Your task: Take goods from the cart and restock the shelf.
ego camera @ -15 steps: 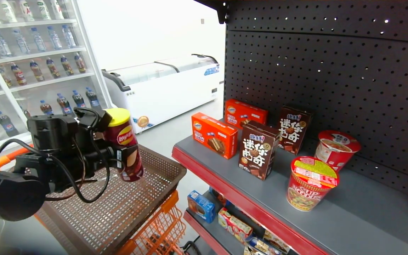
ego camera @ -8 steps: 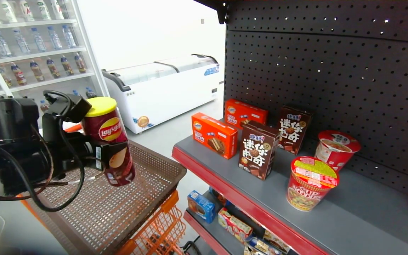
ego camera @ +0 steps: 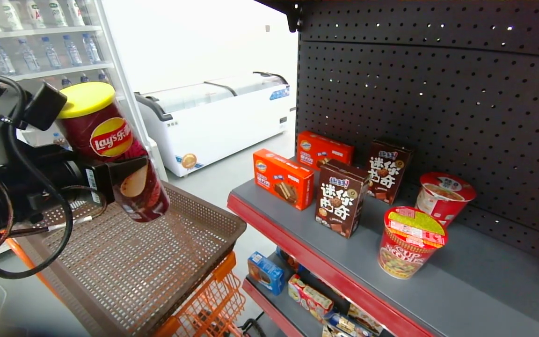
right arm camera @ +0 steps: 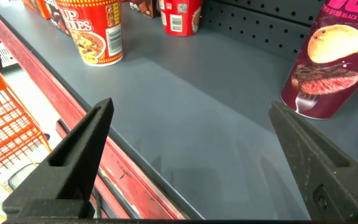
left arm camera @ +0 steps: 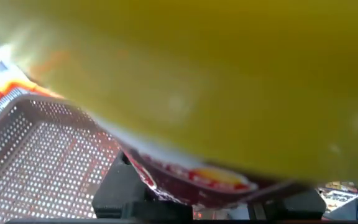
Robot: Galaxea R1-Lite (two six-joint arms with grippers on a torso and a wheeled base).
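Note:
My left gripper (ego camera: 122, 180) is shut on a dark red chips can (ego camera: 108, 140) with a yellow lid, held tilted above the brown cart basket (ego camera: 166, 271). In the left wrist view the can's lid and body (left arm camera: 197, 180) sit close to the lens, with the basket (left arm camera: 36, 155) below. To the right is the grey shelf (ego camera: 466, 290). My right gripper (right arm camera: 197, 168) hangs open over the shelf's front part (right arm camera: 191, 118), nothing between its fingers (right arm camera: 73, 162). A second chips can (right arm camera: 328, 62) stands on the shelf beyond it.
On the shelf stand two orange boxes (ego camera: 282, 179), two brown boxes (ego camera: 342, 196) and two noodle cups (ego camera: 410, 241). A pegboard wall (ego camera: 438, 103) backs them. Lower shelves hold small boxes (ego camera: 265, 273). A drinks fridge (ego camera: 40, 42) and a chest freezer (ego camera: 222, 117) stand behind.
My left gripper has lifted the chips can up and to the left, higher above the basket. The shelf goods have stayed put.

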